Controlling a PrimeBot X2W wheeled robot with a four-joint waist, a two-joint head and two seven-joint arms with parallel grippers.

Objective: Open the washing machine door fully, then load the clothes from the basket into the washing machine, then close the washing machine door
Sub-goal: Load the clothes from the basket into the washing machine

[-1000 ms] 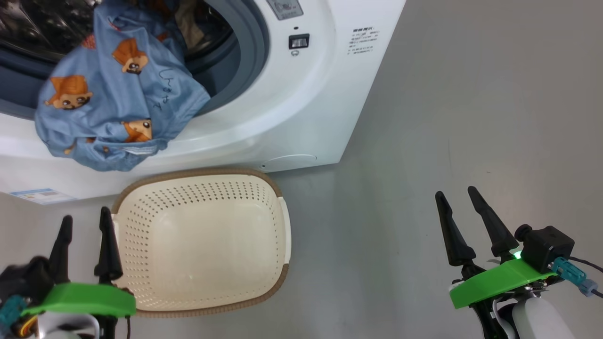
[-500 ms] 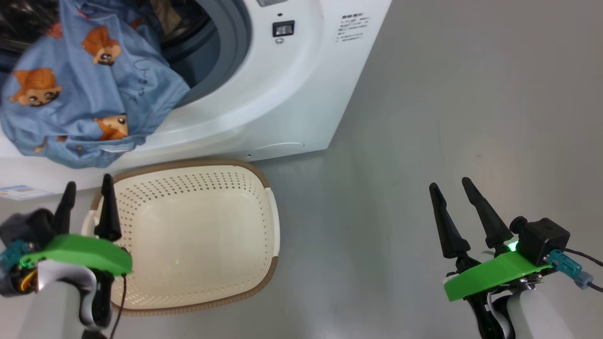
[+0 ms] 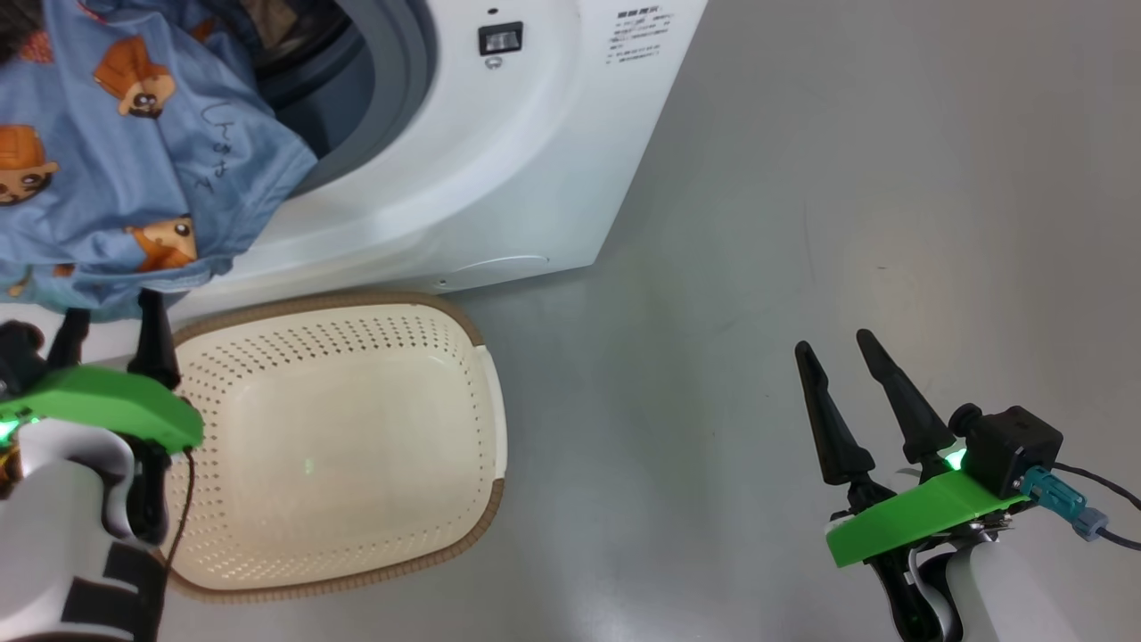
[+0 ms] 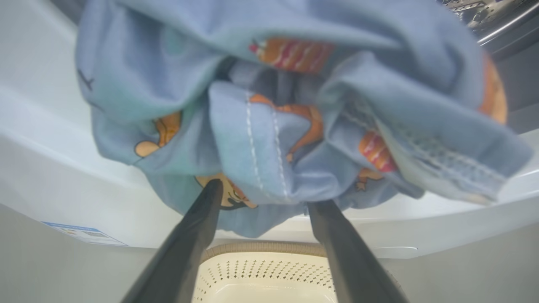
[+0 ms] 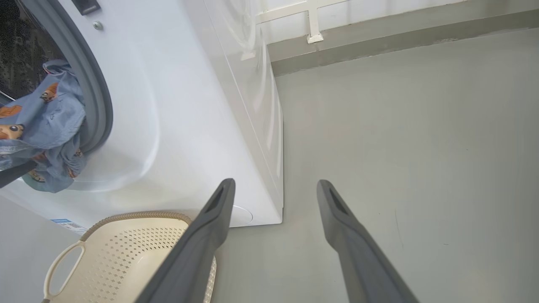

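A light-blue cloth with orange cartoon figures (image 3: 134,160) hangs out of the washing machine (image 3: 499,178) over the lower lip of its opening, past the grey gasket (image 3: 392,80). The cream basket (image 3: 357,464) stands on the floor right below, with nothing in it. My left gripper (image 3: 111,308) is open at the basket's far left corner. In the left wrist view its tips (image 4: 267,193) sit at the lower edge of the hanging cloth (image 4: 286,105), with nothing held. My right gripper (image 3: 833,341) is open over bare floor to the right. The door is out of view.
Grey floor (image 3: 847,178) spreads to the right of the washer. The right wrist view shows the washer's side panel (image 5: 257,109), a wall base (image 5: 379,38) behind it, and the basket's handle (image 5: 63,269). A blue label (image 4: 84,233) is on the washer's lower front.
The head camera has turned, sliding the washer and basket leftward in the picture. My left gripper has moved from the basket's rim to the hanging cloth. The right gripper holds its pose.
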